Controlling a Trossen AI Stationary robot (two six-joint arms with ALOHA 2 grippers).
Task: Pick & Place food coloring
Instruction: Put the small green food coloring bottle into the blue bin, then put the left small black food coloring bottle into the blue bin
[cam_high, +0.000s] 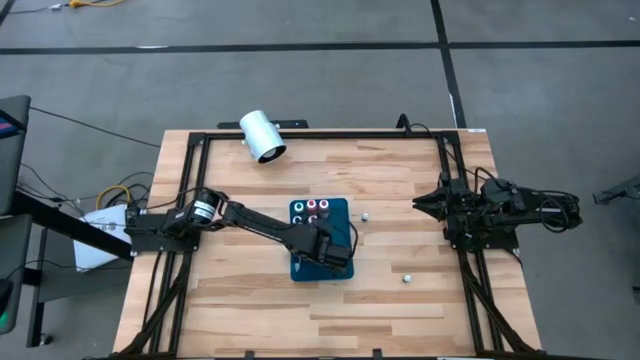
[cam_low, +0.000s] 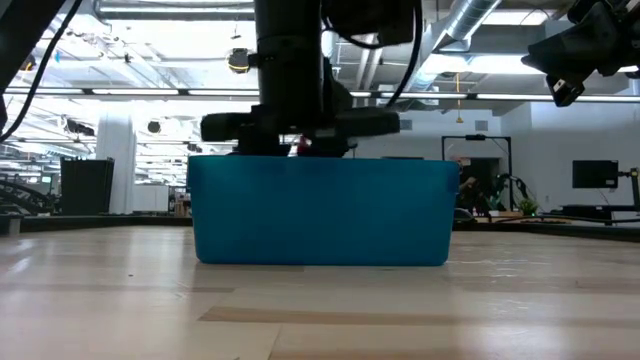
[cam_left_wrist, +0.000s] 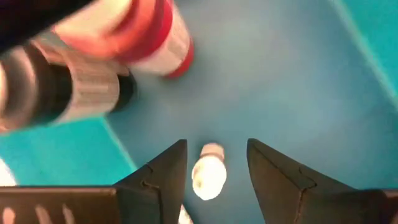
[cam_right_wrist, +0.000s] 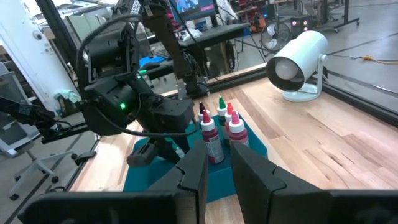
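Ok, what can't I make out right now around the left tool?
High view: the left tool blocks the blue tray floor beneath it.
Low view: the tray wall hides everything inside.
Left wrist view: the pale bottle between the open fingers is blurred; cap colour unreadable.
High view: two white specks on the table are too small to identify.
The right tool waits at the right edge.
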